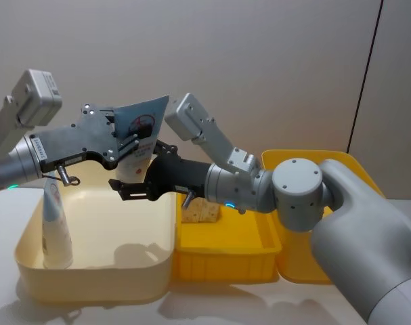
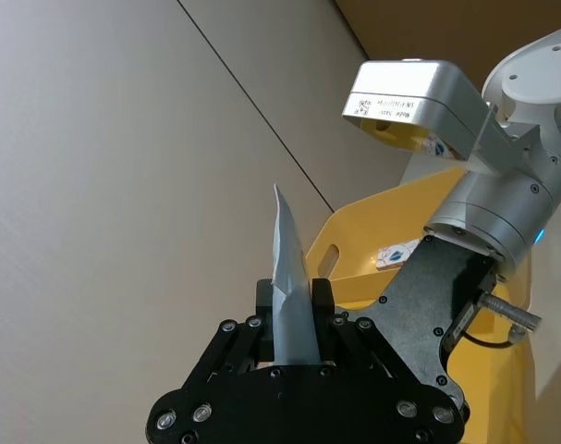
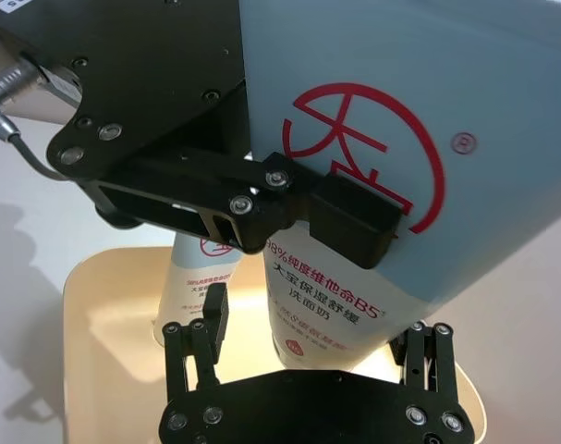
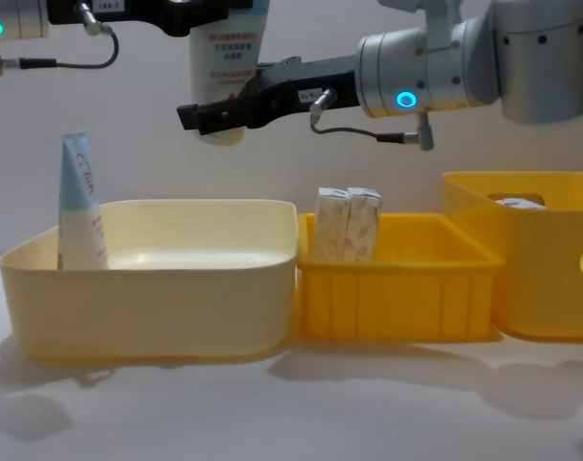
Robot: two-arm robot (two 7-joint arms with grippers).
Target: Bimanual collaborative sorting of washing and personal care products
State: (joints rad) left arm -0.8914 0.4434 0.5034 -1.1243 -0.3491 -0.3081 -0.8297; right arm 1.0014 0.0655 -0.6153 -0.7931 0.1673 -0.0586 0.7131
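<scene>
We read a handover: the tube (image 1: 139, 135) hangs crimp-up above the cream bin (image 1: 161, 271), the left hand (image 1: 124, 145) clamped on its upper body. The right hand (image 1: 134, 188), fingers apart, flanks its cap end; next it must close before the left lets go. White worktop (image 4: 291, 413), plain beige wall (image 1: 259, 61).

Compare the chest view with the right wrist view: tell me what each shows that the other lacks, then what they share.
Chest view alone: two small white speckled boxes upright in the middle yellow bin, and a third yellow bin at the right.

Right wrist view alone: the held tube's red round logo up close, with the left gripper shut on it.

Both: the held tube above the pale bin, a second tube standing inside that bin, and the right gripper open around the held tube's lower end.
</scene>
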